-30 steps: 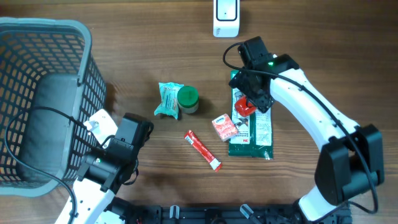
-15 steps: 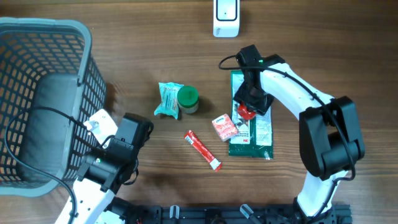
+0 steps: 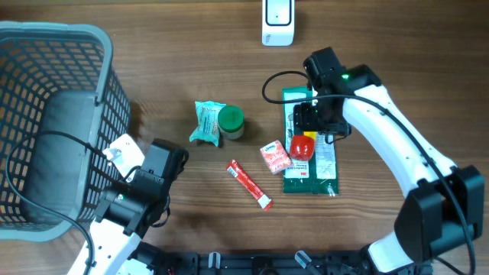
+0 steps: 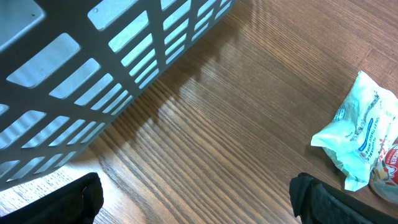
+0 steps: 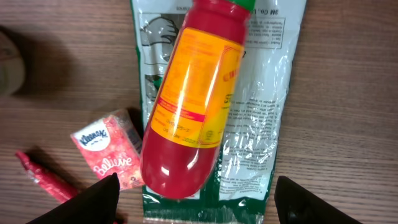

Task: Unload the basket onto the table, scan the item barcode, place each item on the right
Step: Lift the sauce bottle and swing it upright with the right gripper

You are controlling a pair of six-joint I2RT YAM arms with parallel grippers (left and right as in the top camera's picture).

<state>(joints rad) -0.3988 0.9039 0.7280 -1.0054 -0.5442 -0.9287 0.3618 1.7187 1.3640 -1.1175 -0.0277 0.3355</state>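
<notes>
Seems to be the pick-up step, not yet the scanning itself. Hovers with the right gripper (image 5: pixel 205 199) over the red bottle (image 5: pixel 186 106), jaws standing apart on both sides of it and clamped on nothing. Finds this bottle lying flat on a green and white packet (image 5: pixel 267 112), on the right half of the table (image 3: pixel 382 46), green cap pointing away from the gripper.

Next, probably: to come down, to close on the round body without catching the thin film below, then to lift and carry toward the white device (image 3: pixel 276 23) at the far edge, presumably the scanner. No barcode to see on the bottle from here, so perhaps some turning needed before presenting it.

Rests the left gripper (image 4: pixel 199 199) near the grey basket (image 4: pixel 93 81), jaws wide apart, holding nothing.

Readable writing: "3M" on the packet; "Kleenex" on the small pink tissue pack (image 5: pixel 106 149) just beside it. On the yellow label of the bottle only red and dark print, too small to read.
</notes>
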